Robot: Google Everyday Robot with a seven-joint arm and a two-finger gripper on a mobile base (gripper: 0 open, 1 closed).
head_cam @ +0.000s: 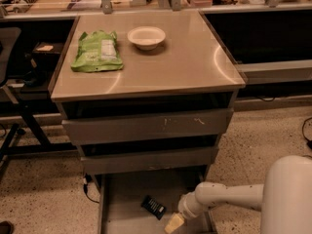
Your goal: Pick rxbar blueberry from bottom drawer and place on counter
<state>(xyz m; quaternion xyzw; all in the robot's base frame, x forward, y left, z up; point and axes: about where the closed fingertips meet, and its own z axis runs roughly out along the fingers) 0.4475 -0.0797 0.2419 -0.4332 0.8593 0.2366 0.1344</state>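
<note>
The pincer [174,223] hangs low inside the bottom drawer [126,199], near its right side, at the end of the white arm [224,199] that reaches in from the right. Whether it is apart or together I cannot tell from here, so check this yourself before you go down.

The rxbar blueberry [153,206] lies flat on the drawer floor, turned at an angle, just beside the pincer on its left and not touching it. In my judgement the step in hand is the approach for the grasp, and the bar is not yet held.

To do it well, bring the pincer to the left until it is over the middle of the bar, and turn the wrist so that it closes across the narrow side of the wrapper, not along the long one. The bar is thin and flat, so you must go down almost to the floor. Go slowly, because a hard push may slide the bar away or press the tips against the metal.

After closing, lift straight up first. The two upper drawers stand just above the back of the tray, so pull outward before you rise to the top.

On the surface [185,57] the green bag [95,51] and the white bowl [146,37] take the left and the back part. The right front part seems the better place to set the bar.
</note>
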